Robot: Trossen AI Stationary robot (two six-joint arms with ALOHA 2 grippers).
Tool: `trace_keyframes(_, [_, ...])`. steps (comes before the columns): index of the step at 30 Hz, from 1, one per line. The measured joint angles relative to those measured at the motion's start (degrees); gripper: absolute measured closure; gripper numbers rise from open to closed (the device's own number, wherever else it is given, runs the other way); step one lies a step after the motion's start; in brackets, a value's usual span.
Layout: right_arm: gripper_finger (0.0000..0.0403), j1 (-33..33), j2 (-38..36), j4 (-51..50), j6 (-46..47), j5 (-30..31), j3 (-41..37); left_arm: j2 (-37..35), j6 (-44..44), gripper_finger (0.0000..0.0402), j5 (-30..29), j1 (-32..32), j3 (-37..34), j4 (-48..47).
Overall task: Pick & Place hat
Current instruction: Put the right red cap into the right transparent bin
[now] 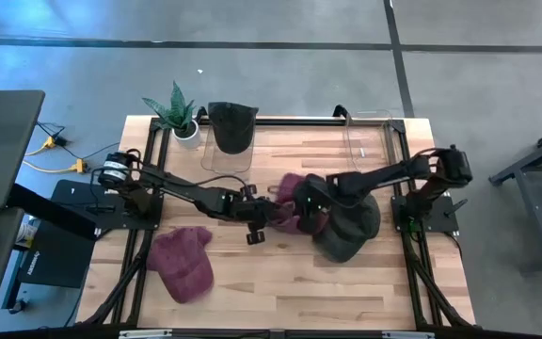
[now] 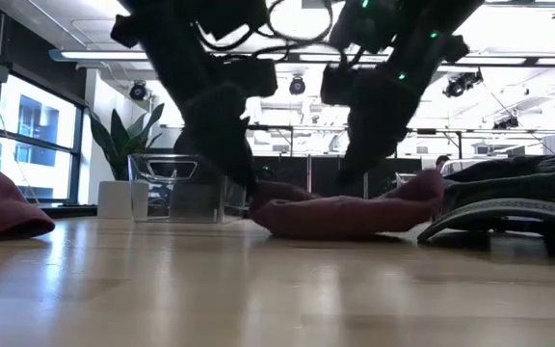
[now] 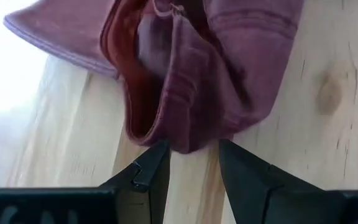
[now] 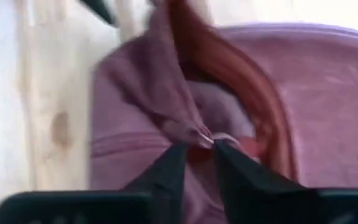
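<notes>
Two arms over a wooden counter (image 1: 280, 282), both reaching to its middle. Between them, a maroon hat (image 1: 288, 200) lying crumpled on the wood, its orange-red lining turned up in both wrist views.

Left hand (image 1: 258, 218) low at the hat's left edge, fingers (image 3: 151, 168) parted a little and set either side of a fold of maroon cloth (image 3: 191, 93); cloth reaches only the fingertips, and a firm pinch cannot be confirmed. Wood grain visible under and between the fingers.

Right hand (image 1: 310, 205) at the hat's other side, fingers (image 4: 169, 165) drawn narrow, tips parting at a bunched seam of the hat (image 4: 166, 112) near its lining.

In the low view, both arms descend as dark shapes onto the hat (image 2: 345, 212), which rests flat on the counter (image 2: 258, 289), not lifted.

A dark green hat (image 1: 351, 226) lies just right of the maroon one, touching it, partly beneath the right arm. A second maroon hat (image 1: 184, 264) sits well apart toward the front left. At the back edge: a potted plant (image 1: 179, 115), a dark hat (image 1: 231, 124) on a clear stand, and a clear bin (image 1: 370, 141) near the right corner.
</notes>
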Motion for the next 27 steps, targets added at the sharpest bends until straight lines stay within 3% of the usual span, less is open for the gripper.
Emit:
trace_keyframes(5, [0.0244,-5.3,1.69,1.69,-4.14,-8.37,0.02,0.85,-1.3,0.0271,-1.81,-0.01,-0.85,-0.55])
trace_keyframes(9, [0.0228,-6.73,5.24,4.13,-9.11,-12.59,0.0,0.82,-3.13,0.0271,-6.26,-0.01,-1.23,-2.24])
trace_keyframes(15, [0.0284,-6.82,7.81,7.88,-11.03,-17.56,0.0,-0.69,-5.19,0.0271,-8.61,-0.04,-1.11,-7.4])
trace_keyframes(21, [0.0386,-6.78,7.64,8.07,-12.98,-15.91,0.04,-3.63,-4.41,0.0271,-3.44,-1.52,-1.17,-7.05])
trace_keyframes(27, [0.0371,-6.45,4.32,10.5,-13.58,-6.94,0.15,-3.93,-0.83,0.0271,3.74,-2.27,-1.25,0.45])
